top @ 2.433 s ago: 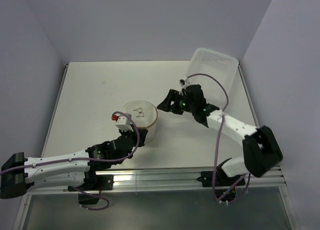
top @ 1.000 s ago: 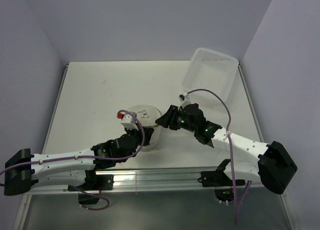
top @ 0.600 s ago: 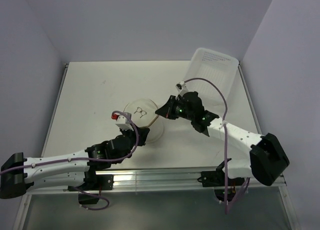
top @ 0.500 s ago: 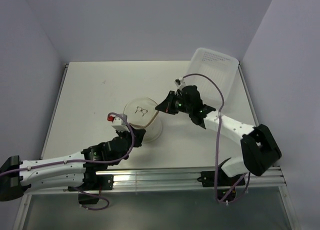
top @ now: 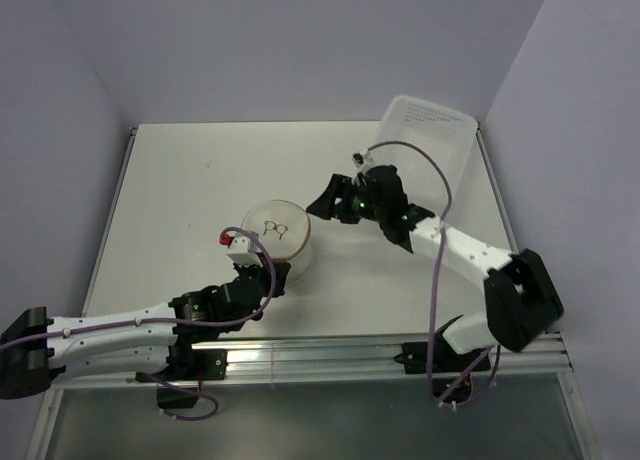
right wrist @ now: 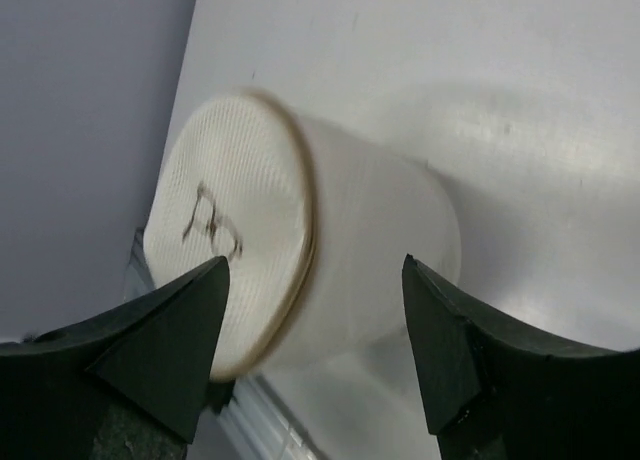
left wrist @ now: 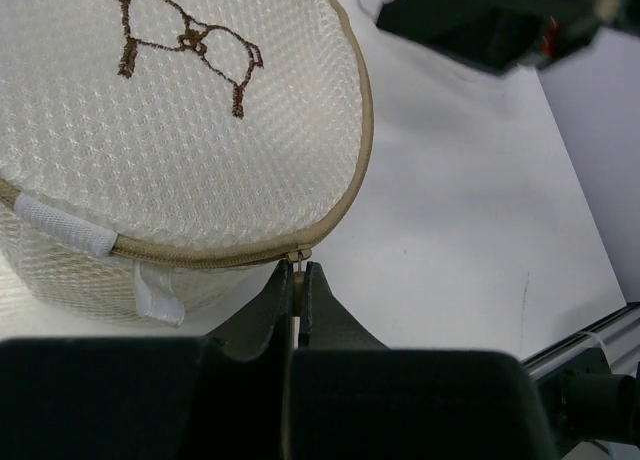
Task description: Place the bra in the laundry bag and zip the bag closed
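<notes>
On the flat white bench [top: 180, 180], the round whitish mesh laundry bag [top: 281, 238] stands near the middle. No bra shows outside it, so loading looks done. The right gripper [top: 320, 206] hangs just beside the bag's right wall, fingers apart and empty. The left gripper [left wrist: 296, 280], at the near rim, is pinched together on the small tan zip pull [left wrist: 297, 257]. The zip behind it lies closed, and little seems left.
</notes>
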Robot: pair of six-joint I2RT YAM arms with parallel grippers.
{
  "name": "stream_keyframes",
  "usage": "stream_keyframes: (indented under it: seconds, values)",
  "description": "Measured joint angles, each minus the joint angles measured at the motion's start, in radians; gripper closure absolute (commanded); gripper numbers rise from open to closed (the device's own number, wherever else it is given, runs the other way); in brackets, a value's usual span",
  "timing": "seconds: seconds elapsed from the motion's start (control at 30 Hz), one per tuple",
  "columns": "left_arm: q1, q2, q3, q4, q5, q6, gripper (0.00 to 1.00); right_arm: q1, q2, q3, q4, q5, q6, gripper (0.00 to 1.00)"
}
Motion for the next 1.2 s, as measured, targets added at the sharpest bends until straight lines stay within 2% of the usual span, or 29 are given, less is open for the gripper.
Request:
stream_keyframes:
  seconds: [0.03,0.2,0.27,0.37,0.47,0.5,0.53,0.6,0.73,0.87,0.93,1.1,1.2]
  values:
    - [0.000,0.020,0.008,0.011,0.003,0.003,1.00,0.010,-0.054,-0.050,0.007,0.020,0.009,0.19]
    - [0.000,0.054,0.026,0.067,0.010,0.012,1.00,0.074,-0.288,-0.254,0.030,0.067,0.068,0.20]
    - [0.000,0.068,0.032,0.082,0.021,0.013,1.00,0.095,-0.311,-0.285,0.034,0.071,0.085,0.22]
    - [0.000,0.082,0.032,0.101,0.037,0.013,1.00,0.123,-0.298,-0.293,0.054,0.071,0.112,0.33]
    - [0.000,0.093,0.033,0.113,0.053,0.013,1.00,0.146,-0.254,-0.289,0.103,0.050,0.132,0.55]
    - [0.000,0.097,0.034,0.113,0.058,0.014,1.00,0.151,-0.230,-0.286,0.121,0.041,0.138,0.80]
    - [0.000,0.100,0.035,0.113,0.061,0.014,1.00,0.156,-0.207,-0.284,0.136,0.032,0.138,0.90]
    - [0.000,0.101,0.036,0.106,0.067,0.021,1.00,0.154,-0.167,-0.277,0.153,0.022,0.158,1.00]
    - [0.000,0.087,0.036,0.074,0.067,0.032,1.00,0.133,-0.107,-0.253,0.185,-0.017,0.175,1.00]
    - [0.000,-0.001,0.036,-0.012,0.050,0.027,1.00,0.053,-0.054,-0.213,0.185,-0.040,0.166,1.00]
    - [0.001,-0.052,0.035,-0.053,0.037,0.013,1.00,0.005,-0.003,-0.163,0.173,-0.105,0.160,1.00]
    - [0.005,-0.189,0.019,-0.196,-0.011,-0.054,1.00,0.005,0.086,-0.037,0.125,-0.226,0.119,1.00]
    - [0.005,-0.241,0.013,-0.227,-0.024,-0.076,1.00,0.008,0.103,-0.006,0.103,-0.272,0.102,1.00]
